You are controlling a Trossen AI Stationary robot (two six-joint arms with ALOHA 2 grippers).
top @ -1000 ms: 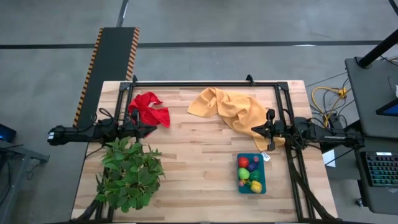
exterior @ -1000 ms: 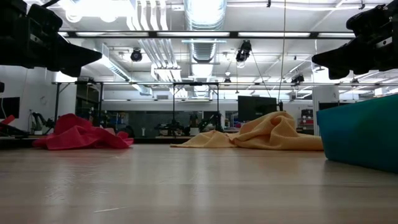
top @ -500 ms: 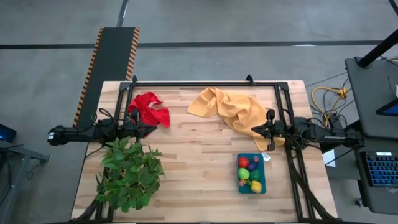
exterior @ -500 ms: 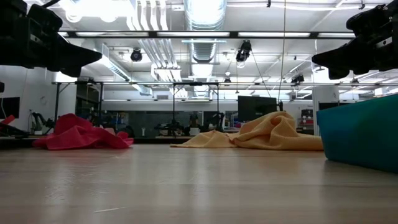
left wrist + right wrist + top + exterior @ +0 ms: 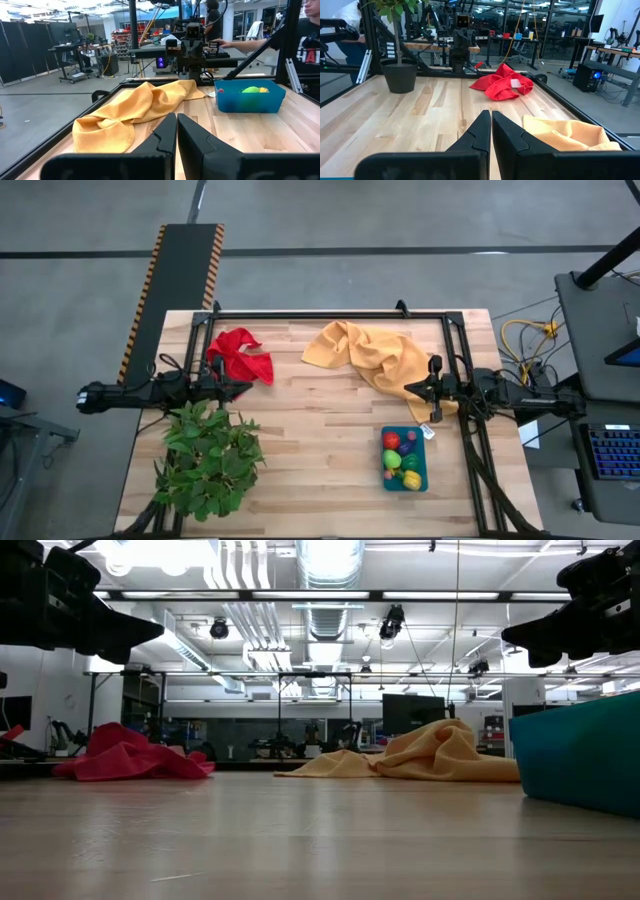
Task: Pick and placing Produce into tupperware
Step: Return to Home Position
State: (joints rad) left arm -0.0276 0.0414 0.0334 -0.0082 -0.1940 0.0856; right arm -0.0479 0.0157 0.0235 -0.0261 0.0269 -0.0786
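Hanging level above the pale wooden counter (image 5: 320, 480), both dark arms sit pulled back to their own sides, facing each other across the middle.

Left gripper (image 5: 244, 389) is over the counter's left part, between the crumpled red cloth (image 5: 240, 356) and the big leafy green plant (image 5: 208, 460) – jaws pressed together w/ just a hairline slit between them, nothing held. Right gripper (image 5: 408, 390) is opposite, over the near edge of the rumpled yellow cloth (image 5: 372, 356); jaws likewise closed up tight, nothing in them. From counter height both show high up, well clear of the wood.

The small teal-blue rectangular plastic container (image 5: 425, 470) stands on the right half of the counter, near the right gripper but not touching it, just beside the yellow cloth's lower corner and well apart from the plant & red cloth. The toy produce is all inside it: a red ball (image 5: 391, 440) at the end nearest the cloth, a lime green piece (image 5: 392, 459) next to it, a yellow piece (image 5: 411, 479) at the far end. Other small bits are packed in between, too small to tell apart. From the left wrist only a lime-and-yellow hump and a small reddish bit poke above the rim.

The plant's black pot (image 5: 400, 76) stands upright on the wood. Beyond the counter – workshop benches, and a person's forearm (image 5: 247, 44) reaching across one.
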